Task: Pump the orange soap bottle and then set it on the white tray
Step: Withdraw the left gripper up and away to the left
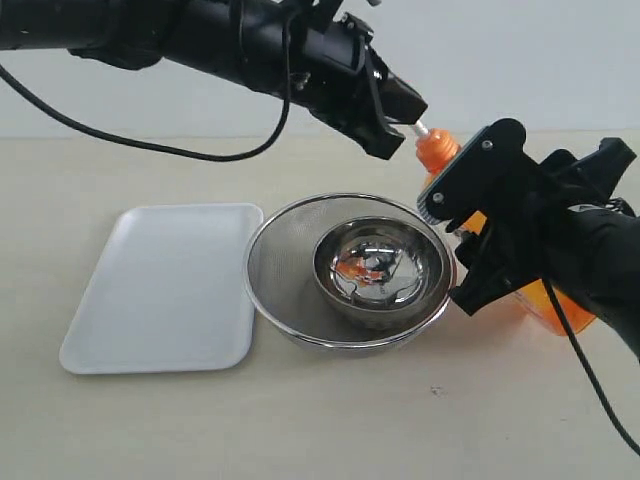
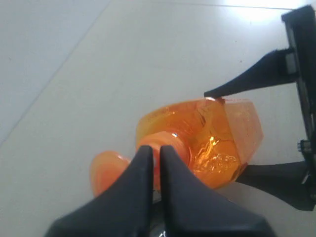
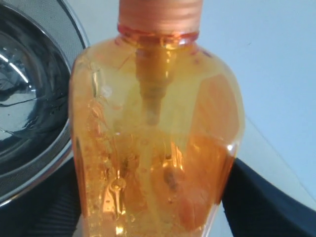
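The orange soap bottle point(image 1: 552, 305) leans at the right of the exterior view, beside the strainer, with its collar point(image 1: 437, 150) pointing up and left. My right gripper point(image 1: 465, 245) is shut on the bottle's body, one dark finger on each side point(image 3: 266, 197). The translucent bottle point(image 3: 158, 148) fills the right wrist view. My left gripper point(image 1: 405, 125) reaches across from the upper left, jaws shut, tips point(image 2: 153, 150) right over the orange pump head point(image 2: 106, 170). The white tray point(image 1: 160, 285) lies flat at the left, with nothing on it.
A round steel mesh strainer point(image 1: 285, 250) sits between the tray and the bottle, with a shiny steel bowl point(image 1: 380, 265) inside it. A black cable point(image 1: 150, 145) from the left arm hangs over the table's back. The beige tabletop point(image 1: 350, 420) stretches along the front.
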Controlling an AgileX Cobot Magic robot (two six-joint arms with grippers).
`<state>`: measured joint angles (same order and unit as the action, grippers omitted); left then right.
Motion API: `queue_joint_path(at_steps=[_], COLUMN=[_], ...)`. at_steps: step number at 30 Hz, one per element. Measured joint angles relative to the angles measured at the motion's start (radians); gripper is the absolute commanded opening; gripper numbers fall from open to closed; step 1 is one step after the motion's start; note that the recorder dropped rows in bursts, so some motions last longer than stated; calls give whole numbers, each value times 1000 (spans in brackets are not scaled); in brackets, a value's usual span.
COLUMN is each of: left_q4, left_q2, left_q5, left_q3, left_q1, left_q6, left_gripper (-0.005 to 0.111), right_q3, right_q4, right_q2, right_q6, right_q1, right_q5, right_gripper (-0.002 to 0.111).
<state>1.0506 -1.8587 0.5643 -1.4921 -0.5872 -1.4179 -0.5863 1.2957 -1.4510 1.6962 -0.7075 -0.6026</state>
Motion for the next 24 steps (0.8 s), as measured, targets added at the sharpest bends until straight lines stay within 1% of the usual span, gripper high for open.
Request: queue_joint_path(at_steps=[2, 4, 7, 9, 12, 14, 15, 16, 17, 18, 19, 20, 21, 22, 23, 24], left_q4=[-35, -112, -156, -167, -137, -59, 53, 121, 271, 363, 523, 581, 636, 653, 669, 676], left_q2=[53, 108, 168, 209, 340, 438, 535, 586, 682, 736, 832, 887, 995, 1035, 1126, 1184], left_q5=[2, 25, 40, 29, -65, -121, -168, -187, -213, -219, -226, -226, -226, -226, -226, -226], left_q3=[0, 0, 26, 70, 215, 308, 398, 444, 539, 587, 674, 722, 806, 851, 930, 981], left_q1=[2, 13, 32, 41, 43, 43, 43, 43, 43, 43, 43, 43, 43, 43, 43, 43], left_q6=[23, 94, 147, 159, 157, 119, 49, -2, -115, -186, -335, -393, -444, -454, -460, -443], left_gripper=[5, 5, 5, 5, 5, 5, 5, 5, 5, 5, 5, 5, 5, 5, 5, 5], right_q3=[0, 0, 0, 0, 0, 0, 0, 0, 0, 0, 0, 0, 0, 0, 0, 0], right_q4=[0, 0, 0, 0, 0, 0, -2, -2, -2, -4, -4, -4, -6, -8, -14, -19], right_q2=[0, 0, 0, 0, 0, 0, 0, 0, 0, 0, 0, 0, 0, 0, 0, 0], right_q6=[-2, -4, -14, -26, -50, -61, -72, -76, -86, -91, -99, -101, -113, -118, -129, -145], right_q1=[0, 0, 0, 0, 0, 0, 0, 0, 0, 0, 0, 0, 0, 0, 0, 0], right_q5=[-2, -2, -6, -10, -14, -16, -18, -18, -20, -22, -24, -24, -26, -26, -26, -26], right_gripper=[0, 0, 0, 0, 0, 0, 0, 0, 0, 0, 0, 0, 0, 0, 0, 0])
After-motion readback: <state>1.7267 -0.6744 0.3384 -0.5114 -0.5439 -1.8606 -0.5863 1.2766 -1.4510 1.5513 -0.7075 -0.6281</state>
